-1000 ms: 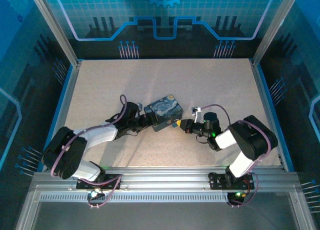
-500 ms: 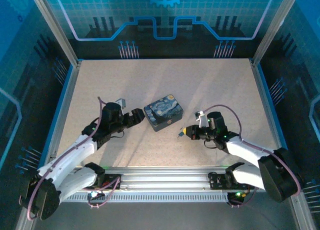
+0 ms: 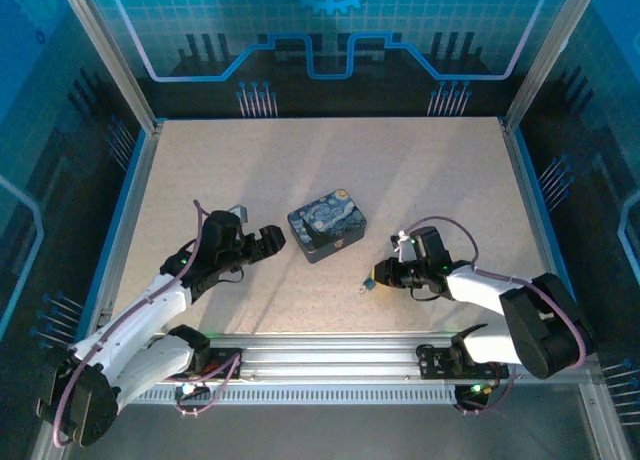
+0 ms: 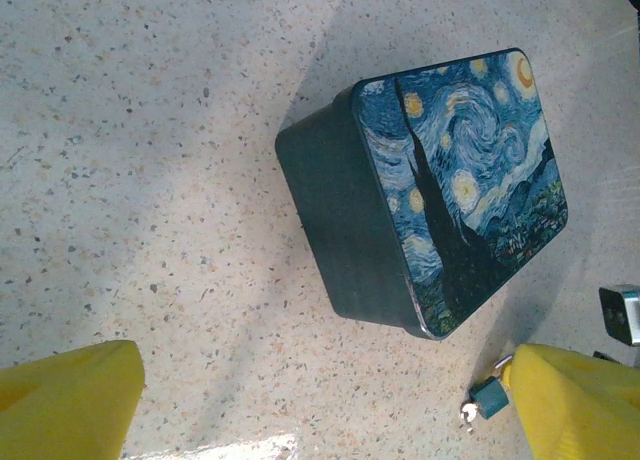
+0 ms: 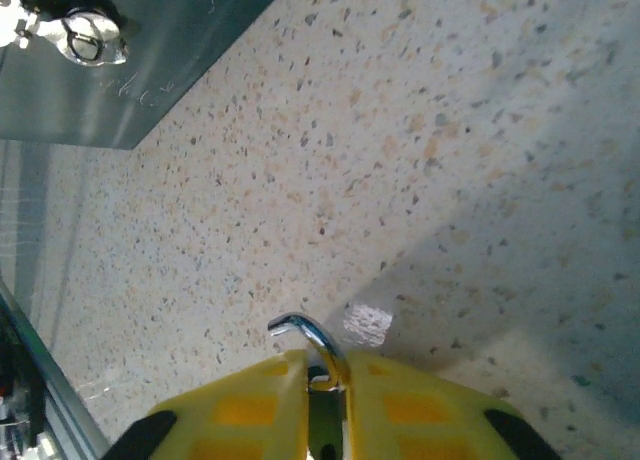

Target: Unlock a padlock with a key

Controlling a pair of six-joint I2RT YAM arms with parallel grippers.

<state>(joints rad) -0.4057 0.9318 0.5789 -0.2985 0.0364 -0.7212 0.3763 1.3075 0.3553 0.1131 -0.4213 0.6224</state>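
1. The right gripper [image 5: 320, 368] sits low over the speckled beige tabletop [image 3: 300, 160], close to its near edge and right of the middle. Its yellow jaws are pressed together on the tiny dark greyish-blue padlock [image 4: 490, 398].
2. The thin metal shackle [image 5: 305, 332] pokes out past the tips as a little hook. It is too small to say for sure whether it has sprung open.
3. The padlock hangs just off the near-right corner of the blue rectangular tin painted with a swirling starry night [image 3: 327, 225], apart from it. The tin's silver clasp [image 5: 88, 35] carries nothing.
4. The left gripper [image 3: 270, 240] waits on the tin's left side with its jaws wide apart and nothing between them.
5. Handling call: this padlock looks light, hard and smooth, so it could easily twist or squirt out from between the pads. The flat faces of the body look like the best place to hold it. The thin shackle would likely let it swing. I cannot tell whether the keyhole end is free.
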